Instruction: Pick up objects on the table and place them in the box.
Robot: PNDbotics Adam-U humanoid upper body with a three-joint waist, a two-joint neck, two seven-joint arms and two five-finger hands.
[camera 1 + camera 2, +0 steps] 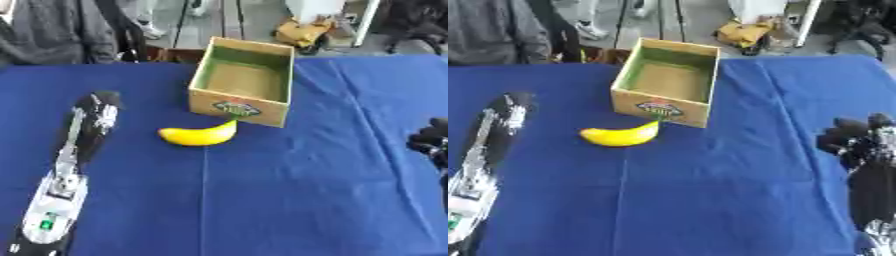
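blue-clothed surface — banana lies loose, tip touching the empty box, within reach. left hand nearby, right hand idle — cannot tell either's fingers.

A blue cloth covers the table; beyond its far edge lies grey floor with yellow clutter.

You are working in even, bright light with no glare on the blue table cloth. Both views are soft all over, and edges smear. The open cardboard box casts a faint shadow onto its own inner floor, and the yellow banana lays only a thin dark line beneath it. The black left hand is blurred worst.
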